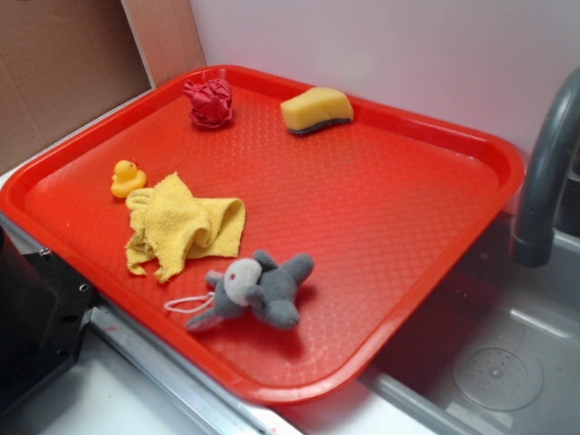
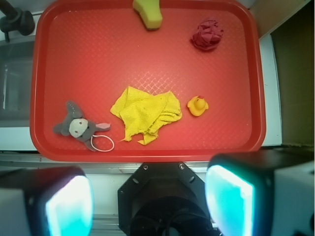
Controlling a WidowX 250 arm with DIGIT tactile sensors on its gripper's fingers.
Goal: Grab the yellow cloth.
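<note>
**Cloth untouched, gripper parked high and wide**

Up above the tray's near edge, the gripper [image 2: 147, 196] hangs with its jaws spread wide and nothing between them, so my guess is it's lining up before coming down. On the red tray [image 2: 44, 59] the yellow cloth [image 2: 146, 113] sits crumpled near that edge, between the grey plush toy [image 2: 76, 126] and the rubber duck [image 2: 197, 105], close to both but touching neither. Its long axis runs roughly left-right in the wrist view, frayed corners trailing toward the near rim. Sponge [image 2: 148, 12] and red ball [image 2: 206, 34] are well apart, at the far edge.
</note>
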